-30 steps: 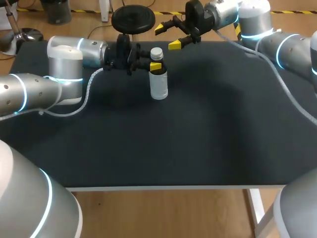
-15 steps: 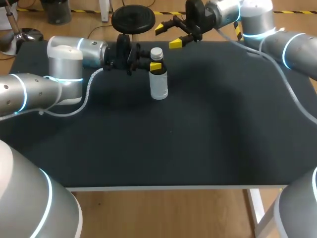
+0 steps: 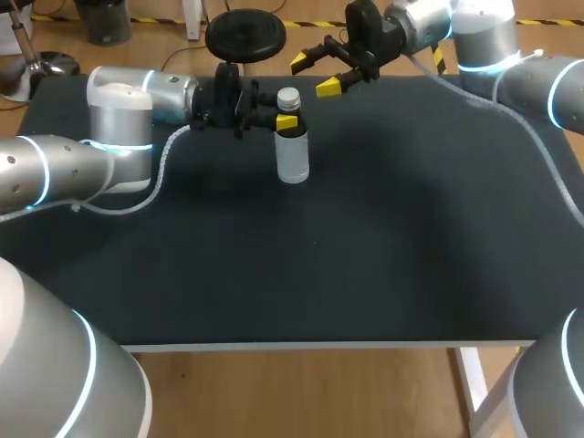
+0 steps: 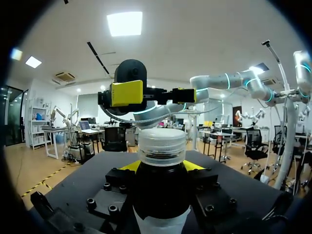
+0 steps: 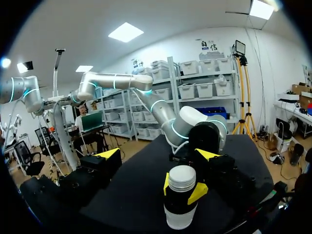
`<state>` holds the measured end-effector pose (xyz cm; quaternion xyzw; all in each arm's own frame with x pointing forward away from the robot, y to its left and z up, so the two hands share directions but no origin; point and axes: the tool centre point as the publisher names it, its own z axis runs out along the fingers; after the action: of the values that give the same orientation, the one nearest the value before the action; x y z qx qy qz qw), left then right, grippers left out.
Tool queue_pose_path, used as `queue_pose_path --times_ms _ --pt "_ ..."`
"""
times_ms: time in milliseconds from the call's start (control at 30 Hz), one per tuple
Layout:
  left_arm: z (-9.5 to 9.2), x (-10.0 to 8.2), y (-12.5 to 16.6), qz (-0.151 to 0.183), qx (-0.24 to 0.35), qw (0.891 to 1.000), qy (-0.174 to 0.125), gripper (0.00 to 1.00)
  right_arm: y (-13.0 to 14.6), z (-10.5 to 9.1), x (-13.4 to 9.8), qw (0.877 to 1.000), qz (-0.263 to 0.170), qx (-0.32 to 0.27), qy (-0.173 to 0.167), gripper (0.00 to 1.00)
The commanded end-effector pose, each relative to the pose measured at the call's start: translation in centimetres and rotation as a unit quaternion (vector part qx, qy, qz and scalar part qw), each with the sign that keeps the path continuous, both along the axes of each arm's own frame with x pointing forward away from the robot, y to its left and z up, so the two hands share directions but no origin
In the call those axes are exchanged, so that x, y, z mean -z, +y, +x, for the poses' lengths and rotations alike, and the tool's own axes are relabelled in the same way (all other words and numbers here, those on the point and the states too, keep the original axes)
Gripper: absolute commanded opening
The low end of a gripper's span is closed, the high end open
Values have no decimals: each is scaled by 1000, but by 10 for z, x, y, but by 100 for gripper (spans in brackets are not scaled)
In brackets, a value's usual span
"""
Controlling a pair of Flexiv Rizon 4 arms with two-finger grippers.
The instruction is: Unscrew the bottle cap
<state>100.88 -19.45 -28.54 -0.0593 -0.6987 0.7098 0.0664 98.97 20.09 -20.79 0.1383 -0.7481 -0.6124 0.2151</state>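
Left side: the left claw [image 3: 286,119] comes in level over the black table [image 3: 392,246]. It is closed on the bottle [image 3: 293,157], with a yellow tip pressed to either side of the dark band just under the cap [image 3: 288,97]. In the left wrist view both tips bear on the bottle from opposite sides.

Centre: the bottle stands upright on the table, towards the far edge and left of the middle. Its lower body is white and its shoulder is dark. The cap is pale, ribbed round its side, and apparently fully seated.

Right side: the right claw [image 3: 314,74] hangs above the table beyond the bottle and to its right. Its fingers are spread wide and hold nothing, and it is clear of the cap.

Assessment: we judge the bottle to be small, light and thin-walled plastic. It would tip or spin readily without the left claw's hold, and its white body would dent under a hard squeeze. The stiffer dark band is the sounder place to brace it.

The cap's ribs should give purchase. We advise gripping the ribbed side from two opposite faces, above the left claw's tips, which sit close beneath. Firm but moderate pressure should suffice.
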Motion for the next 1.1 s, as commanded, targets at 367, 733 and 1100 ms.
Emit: queue_pose_path --times_ms 367,733,1100 --pt "1 0 0 0 1 1000 0 0 -6 0 -5 769 -65 622 -133 100" --pt "1 0 0 0 1 1000 0 0 -1 11 -5 766 -66 625 -133 100" --pt "1 0 0 0 1 1000 0 0 3 16 -2 770 -74 621 -127 100"
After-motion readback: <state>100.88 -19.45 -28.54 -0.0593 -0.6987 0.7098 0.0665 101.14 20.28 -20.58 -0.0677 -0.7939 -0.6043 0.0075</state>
